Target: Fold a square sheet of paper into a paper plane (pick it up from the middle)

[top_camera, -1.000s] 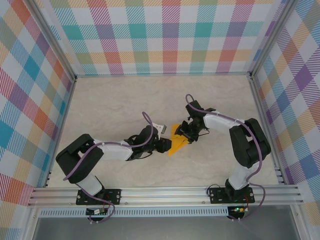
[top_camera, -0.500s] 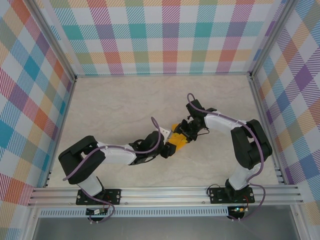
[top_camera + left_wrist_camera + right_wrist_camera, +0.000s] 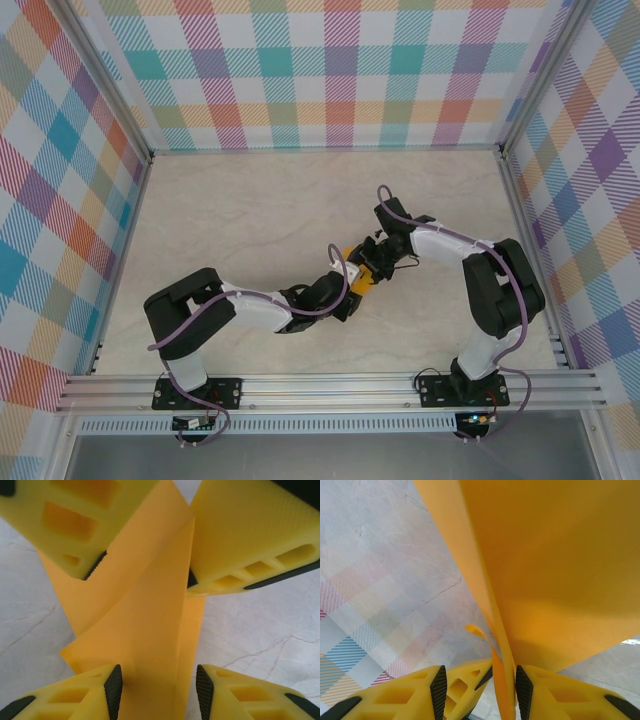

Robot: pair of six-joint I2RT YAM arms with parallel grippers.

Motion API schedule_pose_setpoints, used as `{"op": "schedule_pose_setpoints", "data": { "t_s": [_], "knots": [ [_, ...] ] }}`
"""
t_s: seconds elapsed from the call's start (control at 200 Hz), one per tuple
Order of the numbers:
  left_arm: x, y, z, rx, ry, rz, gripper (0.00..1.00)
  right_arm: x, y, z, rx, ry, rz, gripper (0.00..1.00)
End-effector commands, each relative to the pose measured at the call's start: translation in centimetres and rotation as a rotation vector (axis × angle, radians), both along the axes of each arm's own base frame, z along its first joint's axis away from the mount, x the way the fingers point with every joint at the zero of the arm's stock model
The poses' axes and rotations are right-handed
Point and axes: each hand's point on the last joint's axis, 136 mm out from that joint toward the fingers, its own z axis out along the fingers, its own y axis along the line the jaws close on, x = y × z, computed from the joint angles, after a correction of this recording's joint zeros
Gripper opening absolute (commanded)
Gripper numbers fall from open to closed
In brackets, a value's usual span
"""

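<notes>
The orange-yellow sheet of paper is creased into a narrower shape and stands on edge between my two grippers at the table's middle. My left gripper is open, and in the left wrist view the paper runs up between its black pads without being pinched. My right gripper is open too. In the right wrist view the folded paper rises close against its right pad. One of the left gripper's fingers reaches in between the right gripper's fingers. The right gripper's fingers flank the paper's upper part.
The pale marble-patterned table top lies all round the grippers. Checked cloth walls close the back and both sides, and an aluminium rail runs along the near edge. The two arms meet nose to nose at the paper.
My left arm has reached to the right until its gripper straddles the paper, which it now largely covers from above. The right gripper has stayed almost in place.
</notes>
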Motion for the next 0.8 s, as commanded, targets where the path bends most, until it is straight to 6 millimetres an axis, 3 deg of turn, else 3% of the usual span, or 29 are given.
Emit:
{"op": "schedule_pose_setpoints", "data": {
  "t_s": [0.0, 0.13, 0.315, 0.53, 0.795],
  "knots": [
    [0.7, 0.0, 0.1, 0.03, -0.046, 0.026, 0.4, -0.2, 0.1, 0.7, 0.036, 0.009, -0.014, 0.43],
    [0.6, -0.1, 0.1, 0.022, -0.037, 0.021, 0.26, 0.0, -0.3, 0.7, 0.03, 0.007, -0.023, 0.44],
    [0.2, -0.2, -0.1, 0.011, -0.014, 0.017, 0.14, 0.2, -1.0, 0.5, 0.016, -0.003, -0.028, 0.44],
    [0.2, -0.3, 0.0, -0.064, 0.048, 0.025, 0.09, 0.3, -2.8, 1.0, -0.005, -0.083, -0.019, 0.49],
    [0.5, -0.2, 0.3, -0.241, 0.207, 0.036, 0.07, 0.4, -5.2, 2.6, -0.042, -0.327, 0.04, 0.61]
  ]
}}
